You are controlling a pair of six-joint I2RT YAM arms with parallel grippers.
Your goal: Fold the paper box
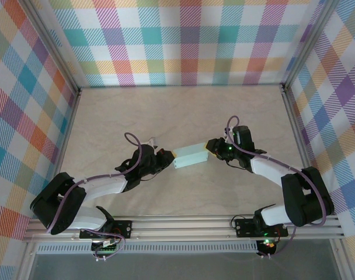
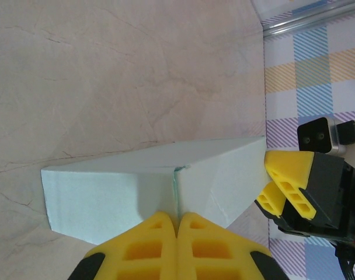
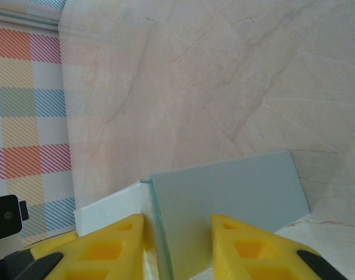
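Observation:
The paper box (image 1: 191, 156) is a pale mint-green flat rectangular box standing on the table between both arms. My left gripper (image 1: 167, 158) is at its left end. In the left wrist view, that gripper (image 2: 177, 217) is shut, with a thin card edge of the box (image 2: 107, 198) pinched between its yellow fingertips. My right gripper (image 1: 211, 146) holds the right end. In the right wrist view, its jaws (image 3: 177, 219) straddle the box, one finger against a white flap (image 3: 107, 210) and the other against the grey-green panel (image 3: 236, 192). The right gripper's yellow fingers (image 2: 287, 169) touch the box's far corner.
The beige table (image 1: 183, 111) is enclosed by plaid walls (image 1: 183, 41) on the back and both sides, with metal rails along their feet. An aluminium rail (image 1: 183, 224) carrying both arm bases runs along the near edge.

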